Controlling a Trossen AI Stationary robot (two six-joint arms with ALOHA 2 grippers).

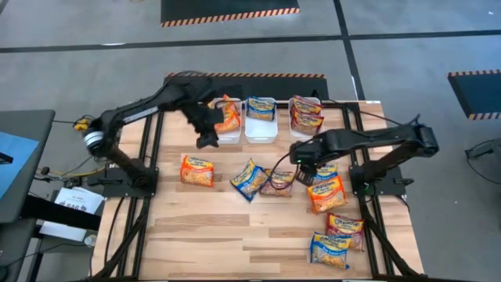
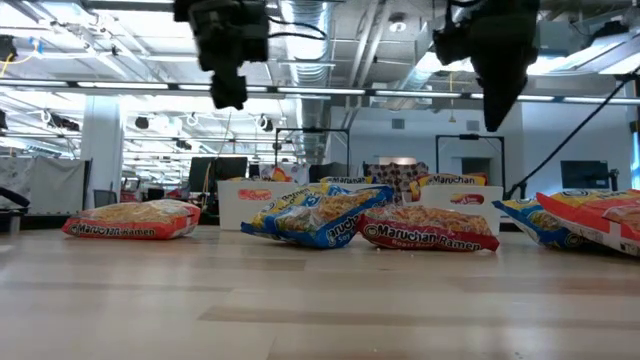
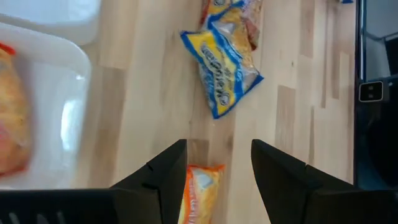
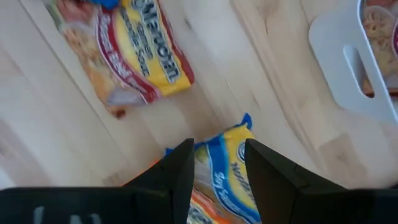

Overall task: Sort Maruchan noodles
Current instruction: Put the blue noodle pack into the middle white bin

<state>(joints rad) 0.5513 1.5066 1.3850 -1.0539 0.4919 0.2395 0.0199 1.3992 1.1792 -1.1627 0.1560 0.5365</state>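
Note:
Several Maruchan packets lie flat on the wooden table: an orange one (image 1: pixel 197 171), a blue one (image 1: pixel 249 178), a dark red one (image 1: pixel 278 182), and more toward the right near corner. My left gripper (image 1: pixel 207 139) hovers open beside the left tub (image 1: pixel 228 131), high above the table (image 2: pixel 228 92). In its wrist view the orange packet (image 3: pixel 202 193) shows between its fingers, far below. My right gripper (image 1: pixel 304 168) is open and raised (image 2: pixel 497 110) over a blue packet (image 4: pixel 227 180), beside the dark red one (image 4: pixel 130 56).
Three white tubs stand in a row at the far edge: the left one holds two orange packets (image 1: pixel 228 114), the middle one (image 1: pixel 260 119) a blue one, the right one (image 1: pixel 305 114) dark red ones. Orange (image 1: pixel 326 193), dark red (image 1: pixel 344 225) and blue (image 1: pixel 329 251) packets lie right and near.

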